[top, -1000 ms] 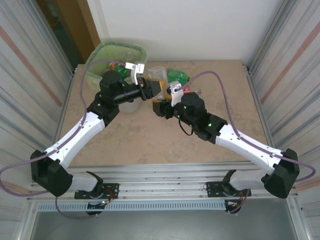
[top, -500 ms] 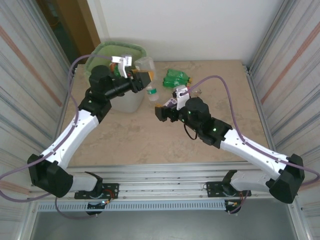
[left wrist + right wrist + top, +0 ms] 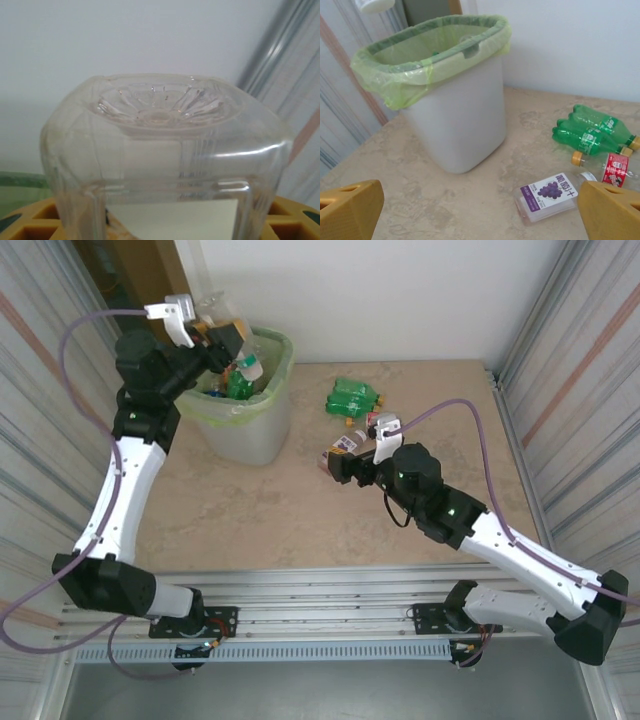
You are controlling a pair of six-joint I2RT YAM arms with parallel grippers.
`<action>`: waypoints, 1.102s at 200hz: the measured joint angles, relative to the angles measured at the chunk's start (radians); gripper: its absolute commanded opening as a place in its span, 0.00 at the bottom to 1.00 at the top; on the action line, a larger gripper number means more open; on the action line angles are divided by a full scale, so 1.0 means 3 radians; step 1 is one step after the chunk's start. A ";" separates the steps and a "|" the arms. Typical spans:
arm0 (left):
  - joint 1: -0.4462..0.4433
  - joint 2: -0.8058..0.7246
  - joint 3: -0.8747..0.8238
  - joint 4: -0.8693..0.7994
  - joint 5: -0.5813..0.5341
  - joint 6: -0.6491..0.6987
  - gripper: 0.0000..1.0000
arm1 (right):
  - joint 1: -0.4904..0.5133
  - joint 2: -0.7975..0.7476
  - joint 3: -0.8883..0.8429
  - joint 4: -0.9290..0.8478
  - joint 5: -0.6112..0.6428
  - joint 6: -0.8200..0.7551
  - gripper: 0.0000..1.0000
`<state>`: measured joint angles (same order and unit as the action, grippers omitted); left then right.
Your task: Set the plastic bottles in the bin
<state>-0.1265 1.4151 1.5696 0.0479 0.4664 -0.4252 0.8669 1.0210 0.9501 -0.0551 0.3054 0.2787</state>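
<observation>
My left gripper (image 3: 222, 335) is raised over the bin (image 3: 250, 435) and shut on a clear plastic bottle (image 3: 160, 150). The bottle's ribbed base faces the left wrist camera, and its white cap (image 3: 375, 4) hangs above the bin's green-lined rim (image 3: 427, 62). Some bottles (image 3: 238, 385) lie inside the bin. My right gripper (image 3: 345, 458) is well above the table and open, with bare tabletop between its yellow fingers (image 3: 350, 207). A purple-labelled bottle (image 3: 547, 196) lies just ahead of it. Green bottles (image 3: 592, 132) and a red-labelled one (image 3: 616, 170) lie further right.
The bin stands at the back left of the beige table (image 3: 300, 520), against the white wall. Ribbed metal walls (image 3: 590, 390) close in both sides. Bare tabletop stretches between the bin and the arm bases.
My left arm has lifted the clear bottle up and left to above the bin. My right gripper has opened, let go of it and drawn back to the right.
</observation>
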 measured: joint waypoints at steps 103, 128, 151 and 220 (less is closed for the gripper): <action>0.0315 0.0867 0.0415 -0.0623 -0.0052 0.0093 0.27 | -0.0001 -0.0022 -0.0008 -0.0254 0.0230 0.0093 0.98; 0.0315 0.0965 0.0416 -0.0692 -0.0018 0.0083 0.31 | -0.0001 -0.0022 -0.0008 -0.0286 0.0258 0.0094 0.98; 0.0315 0.1034 0.0416 -0.0713 0.0017 0.0081 0.44 | -0.0001 -0.0020 -0.0008 -0.0308 0.0294 0.0106 0.97; 0.0315 0.1073 0.0403 -0.0875 -0.0136 0.0146 0.77 | -0.0001 0.0056 -0.0008 -0.0347 0.0305 0.0160 0.98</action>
<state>-0.0319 1.7370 1.6905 -0.2146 0.4255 -0.3813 0.8665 1.0378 0.9478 -0.1593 0.3969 0.3267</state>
